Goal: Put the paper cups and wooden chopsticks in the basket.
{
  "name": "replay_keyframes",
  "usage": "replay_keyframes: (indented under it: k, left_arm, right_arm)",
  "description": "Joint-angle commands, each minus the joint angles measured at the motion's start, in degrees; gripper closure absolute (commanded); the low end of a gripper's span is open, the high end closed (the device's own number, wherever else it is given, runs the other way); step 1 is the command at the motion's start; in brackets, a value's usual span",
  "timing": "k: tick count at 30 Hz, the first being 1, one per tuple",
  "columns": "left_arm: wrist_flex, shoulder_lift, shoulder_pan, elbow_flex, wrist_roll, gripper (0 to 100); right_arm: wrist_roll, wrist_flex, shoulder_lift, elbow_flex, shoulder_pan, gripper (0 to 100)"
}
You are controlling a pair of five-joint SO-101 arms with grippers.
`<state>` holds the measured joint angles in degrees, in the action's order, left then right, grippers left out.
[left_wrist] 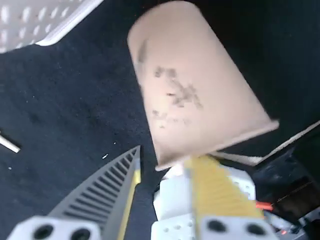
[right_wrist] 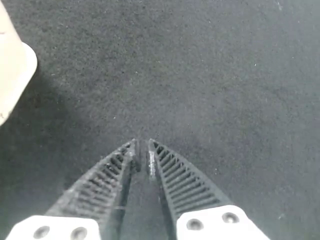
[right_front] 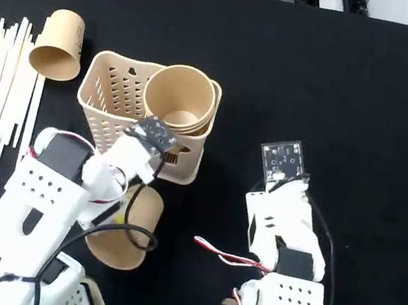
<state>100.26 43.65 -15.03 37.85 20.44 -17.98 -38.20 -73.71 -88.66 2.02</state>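
Under my left arm (right_front: 38, 194), a paper cup (right_front: 116, 254) lies on its side on the counter (right_front: 369, 111), base toward the basket (right_front: 111, 97). From above the left gripper (left_wrist: 169, 154) is partly hidden; its wrist view shows it apart at the cup's mouth. The right gripper (right_wrist: 142, 146) is pinched together over bare counter.

The tabletop (right_front: 372, 95) wears black matt cloth, faintly speckled with lint. The paper cups (right_front: 57, 44) are matt brown paper. The chopsticks (right_front: 2, 85) at upper left are pale, bare-looking wood. The basket (right_front: 106, 100) is cream perforated plastic with a mild sheen. The right hand (right_wrist: 143, 150) has ribbed dark plastic fingers (right_wrist: 102, 187) mounted on smooth white plastic.
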Motion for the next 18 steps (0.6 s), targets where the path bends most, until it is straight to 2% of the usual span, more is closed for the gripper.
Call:
replay_keyframes:
  k: [1,5,13,15,18]
  left_arm:
    - [-2.73,-0.09,0.66,-3.21,-5.71,73]
    - [-7.65,-0.09,0.57,-1.71,-9.58,74]
    - [-16.53,-0.09,0.57,4.97,-9.93,75]
    - [-17.49,-0.09,0.57,5.14,-9.93,80]
    - [-17.05,-0.09,0.57,4.53,-9.93,94]
  right_arm:
    - [-0.44,1.23,-0.22,0.04,0.00,95.6]
    - [-0.44,1.23,-0.22,0.04,0.00,95.6]
    - [-0.44,1.23,-0.22,0.04,0.00,95.6]
    - [-0.44,1.23,-0.22,0.04,0.00,95.6]
    - [-0.44,1.23,-0.22,0.04,0.00,95.6]
